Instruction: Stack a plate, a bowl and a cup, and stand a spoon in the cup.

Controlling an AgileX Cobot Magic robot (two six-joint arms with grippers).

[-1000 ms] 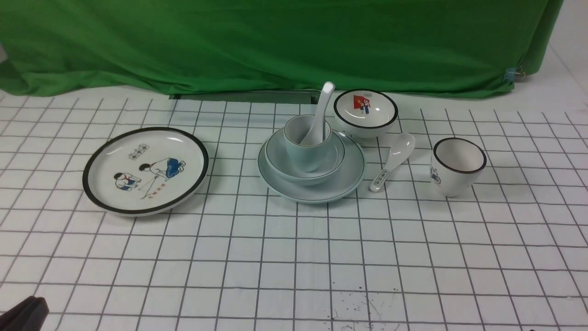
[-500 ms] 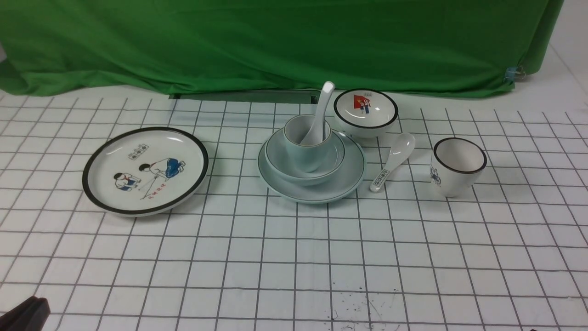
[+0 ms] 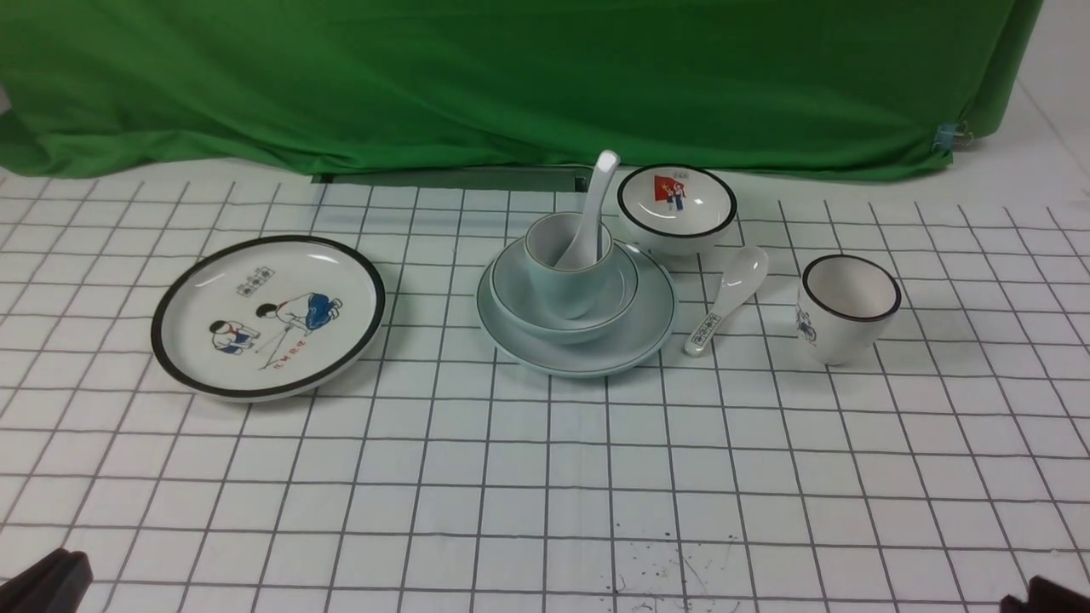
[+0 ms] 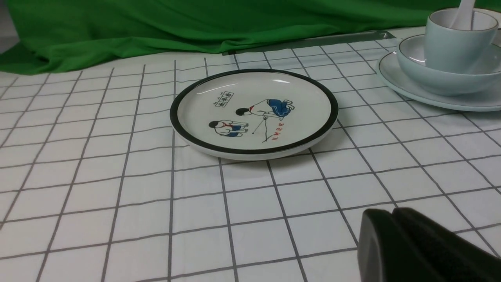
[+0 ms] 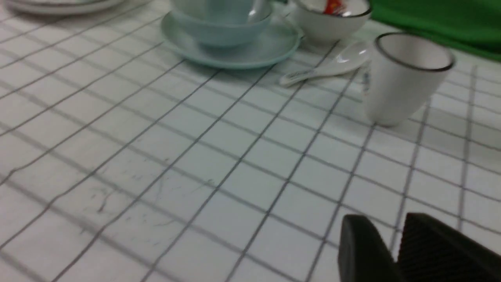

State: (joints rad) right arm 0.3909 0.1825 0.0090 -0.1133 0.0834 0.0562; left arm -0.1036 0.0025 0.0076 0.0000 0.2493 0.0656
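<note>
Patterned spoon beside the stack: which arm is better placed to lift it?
Right. The patterned spoon lies right of the plate, on the right gripper's side, jaws apart; the left gripper is shut.

spoon (image 3: 590, 223) in cup (image 3: 565, 264), in bowl (image 3: 564, 294), on plate (image 3: 576, 311)

Gridded tablecloth (image 3: 545, 477) under crockery

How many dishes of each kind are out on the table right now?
Plates: 2, the plain plate and the cartoon plate
Bowls: 2, the plain bowl and the flag bowl
Cups: 2, the plain cup and the black-rimmed cup
Spoons: 2, the white spoon and the patterned spoon
Total: 8
</note>
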